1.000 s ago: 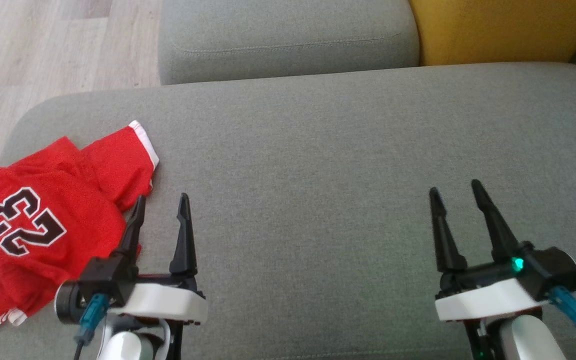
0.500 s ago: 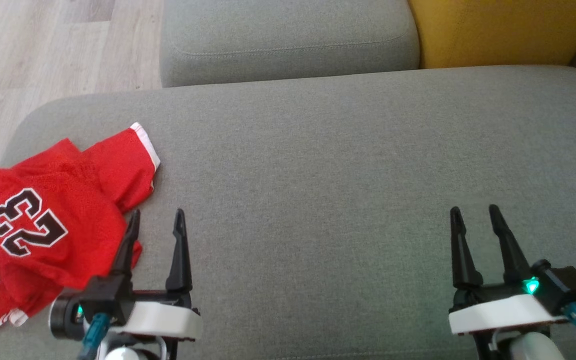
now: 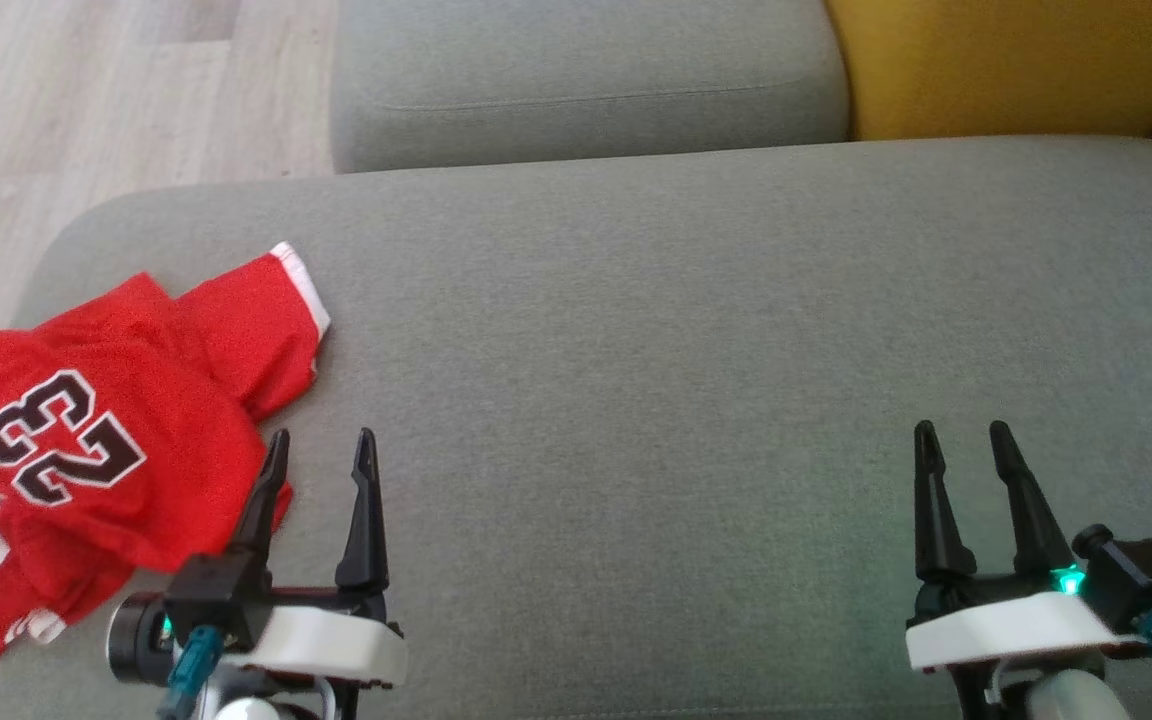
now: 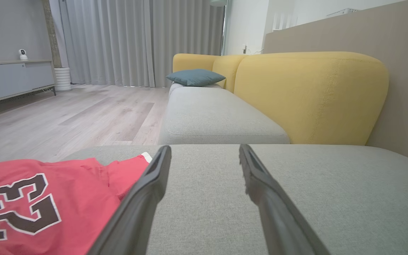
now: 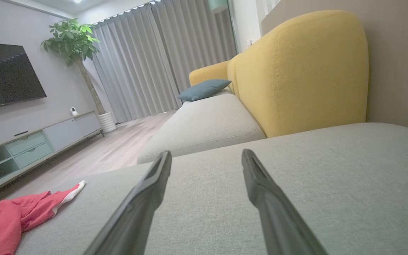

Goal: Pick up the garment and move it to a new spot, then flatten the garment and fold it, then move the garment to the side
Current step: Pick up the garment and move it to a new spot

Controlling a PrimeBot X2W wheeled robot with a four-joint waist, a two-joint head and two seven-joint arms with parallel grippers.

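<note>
A red jersey (image 3: 106, 440) with the number 23 and white trim lies crumpled at the left end of the grey sofa seat (image 3: 636, 350), partly cut off by the head view's left edge. My left gripper (image 3: 322, 440) stands open just right of the jersey's lower corner, nothing between its fingers. In the left wrist view the jersey (image 4: 48, 198) lies left of the open left gripper (image 4: 204, 148). My right gripper (image 3: 964, 430) is open at the lower right over bare cushion, far from the cloth. The right wrist view shows the jersey (image 5: 9, 216) at its lower left and the open right gripper (image 5: 207, 154).
A second grey seat cushion (image 3: 586, 80) and a yellow backrest (image 3: 1016, 60) lie beyond. Wooden floor (image 3: 86, 90) lies past the sofa's left edge. A blue pillow (image 4: 195, 77), a TV cabinet (image 5: 30, 145) and a potted plant (image 5: 73, 39) stand farther off.
Both grippers have drawn back toward the bottom of the head view, the right one also to the right. The camera shifted slightly; the jersey has not moved.
</note>
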